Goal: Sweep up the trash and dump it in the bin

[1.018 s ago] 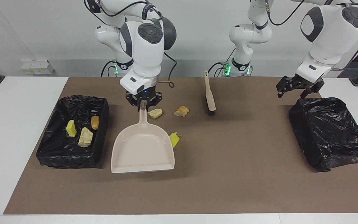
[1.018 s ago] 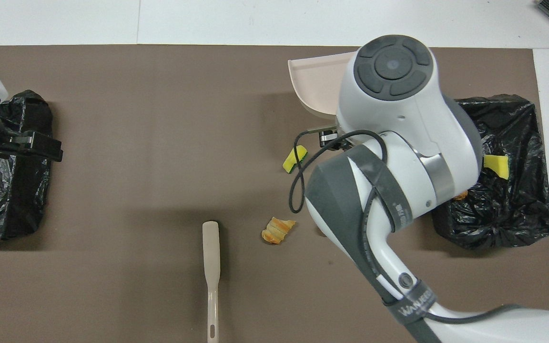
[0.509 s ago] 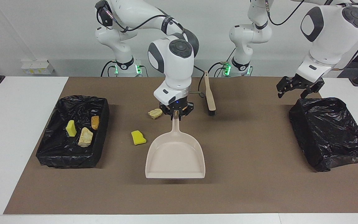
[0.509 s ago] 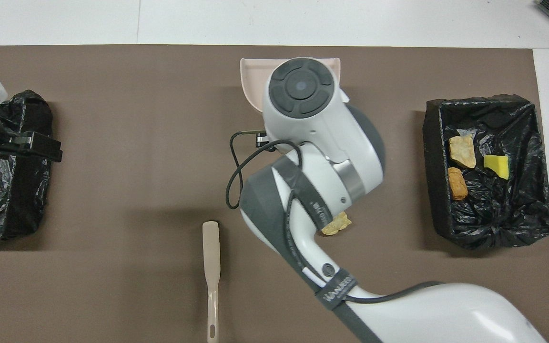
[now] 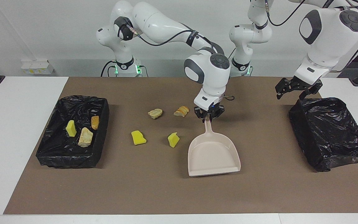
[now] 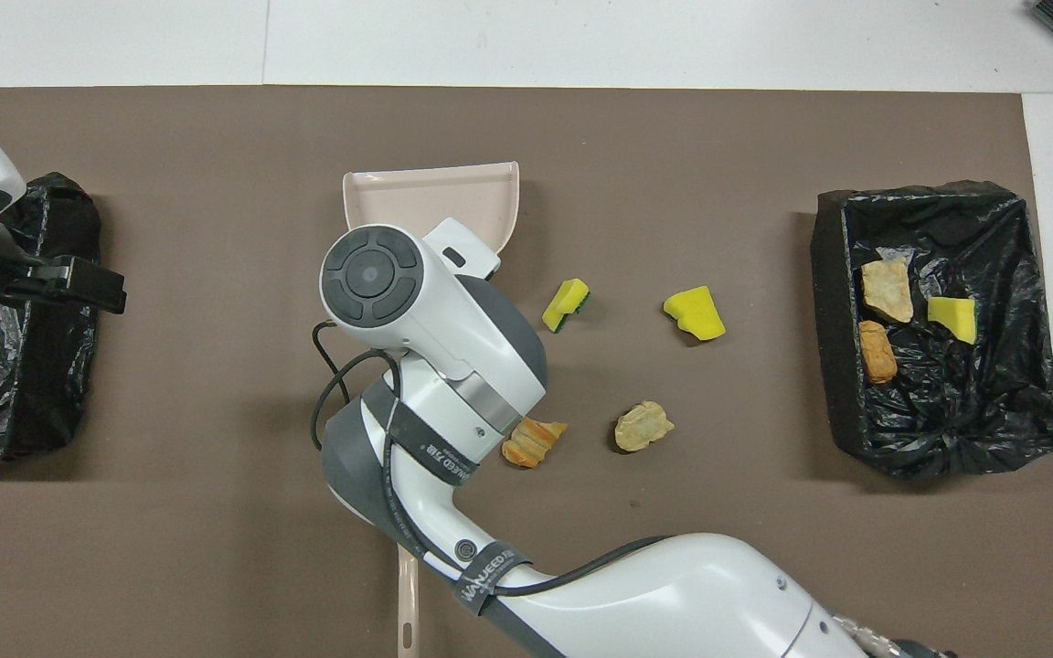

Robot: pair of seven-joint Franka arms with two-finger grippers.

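My right gripper (image 5: 209,115) is shut on the handle of the beige dustpan (image 5: 213,154) (image 6: 432,196), which sits low at the middle of the mat, pan end away from the robots. Loose trash lies beside it toward the right arm's end: two yellow sponges (image 5: 173,139) (image 5: 138,137), a bread piece (image 5: 181,111) and a beige lump (image 5: 155,113). The black-lined bin (image 5: 67,160) (image 6: 830,302) at that end holds a yellow wedge (image 5: 71,128), a beige lump (image 5: 85,137) and a bread piece (image 5: 95,122). My left gripper (image 5: 297,89) waits open.
A second black-lined bin (image 5: 331,133) (image 6: 24,366) stands at the left arm's end, with the left gripper (image 6: 79,285) over the edge nearest the mat's middle. The brush's handle (image 6: 408,603) shows near the robots; my right arm hides the rest of it.
My right arm has carried the dustpan from beside the filled bin to the mat's middle, toward the left arm's end. The loose trash it covered now shows. The left arm barely moved.
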